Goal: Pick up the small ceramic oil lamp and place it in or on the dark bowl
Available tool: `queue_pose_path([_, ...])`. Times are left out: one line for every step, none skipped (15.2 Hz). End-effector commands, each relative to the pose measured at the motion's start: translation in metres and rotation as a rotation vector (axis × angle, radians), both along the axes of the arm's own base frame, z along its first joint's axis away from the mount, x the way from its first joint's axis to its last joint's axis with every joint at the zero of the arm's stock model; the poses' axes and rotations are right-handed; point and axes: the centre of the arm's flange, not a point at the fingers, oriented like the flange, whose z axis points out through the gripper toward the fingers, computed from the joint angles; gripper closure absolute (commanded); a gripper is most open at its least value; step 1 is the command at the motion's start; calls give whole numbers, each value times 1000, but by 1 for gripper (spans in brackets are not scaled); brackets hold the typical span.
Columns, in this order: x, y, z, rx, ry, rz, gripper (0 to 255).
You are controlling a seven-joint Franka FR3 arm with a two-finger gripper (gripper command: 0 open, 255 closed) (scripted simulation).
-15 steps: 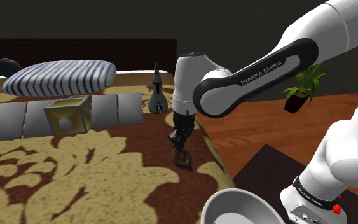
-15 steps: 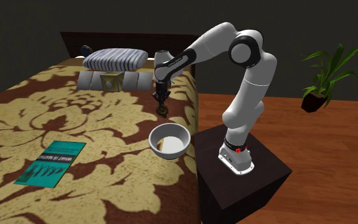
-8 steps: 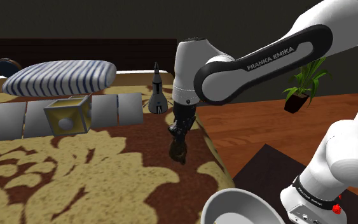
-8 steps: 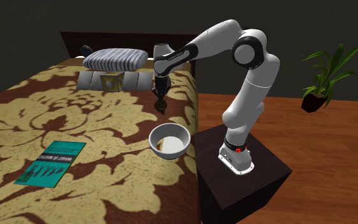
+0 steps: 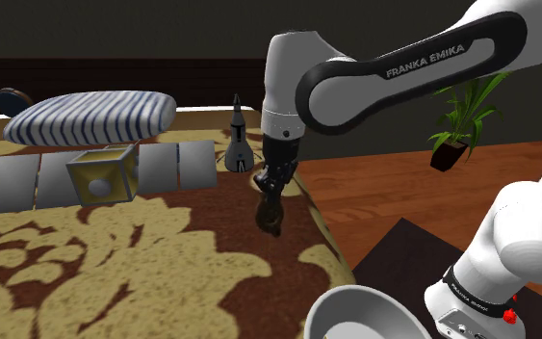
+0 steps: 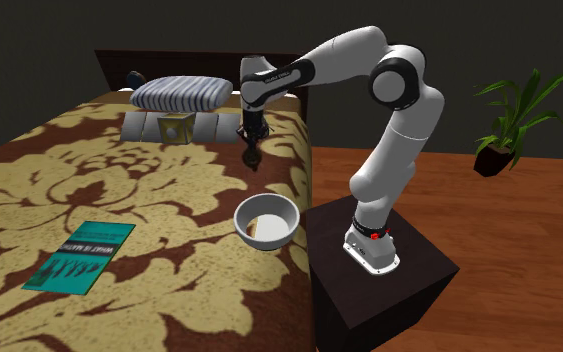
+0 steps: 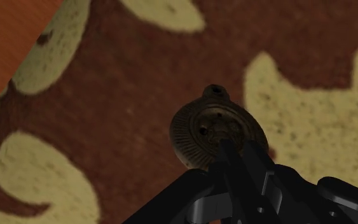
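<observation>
**A:** Where is the small round brown oil lamp with the ribbed top point(image 5: 271, 220)?

**B:** In the jaws. They are closed on the end of it away from the spout, and it hangs under them, clear of the brown-and-cream flowered bed cover point(image 6: 119, 190). Nothing else touches it.

**A:** And the bowl?

**B:** The round bowl point(image 6: 279, 238) is pale outside and inside, not dark as the task has it. It sits on the bed cover, and the black box stand point(image 6: 389, 290) is just beside it.

**A:** How does the lamp lie from the bowl?

**B:** It is farther up the bed than the bowl, on the side away from the stand, and only a little off the bed. It is near the bowl but not over it. The striped pillow point(image 6: 182, 93) lies much farther beyond the bowl in that same direction.

**A:** Which way does it point?

**B:** In the wrist view the spout points straight away from the jaws, so the long axis runs on from them. In the shoulder view it hangs about upright, spout downward.

**A:** So what does the next move turn on?

**B:** I would judge that it turns on the height and the sideways gap. The lamp still needs lifting to clear the rim, then carrying back toward the stand until it hangs over the bowl's middle, then lowering. It would enter spout first — better to go down close to the bottom before opening, or it may tip against the wall. The bowl is much wider than the lamp, which helps.
</observation>
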Motion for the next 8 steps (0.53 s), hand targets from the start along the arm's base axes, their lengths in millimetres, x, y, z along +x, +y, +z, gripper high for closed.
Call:
queue_pose_path([0, 1, 10, 0, 0, 0, 255])
queue_pose_path([0, 1, 16, 0, 0, 0, 255])
queue_pose_path([0, 1, 21, 0, 0, 0, 255])
queue_pose_path([0, 1, 26, 0, 0, 0, 255])
queue_pose_path([0, 1, 32, 0, 0, 0, 255])
queue_pose_path([0, 1, 37, 0, 0, 0, 255])
queue_pose_path([0, 1, 42, 0, 0, 0, 255])
queue_pose_path([0, 1, 43, 0, 0, 0, 255])
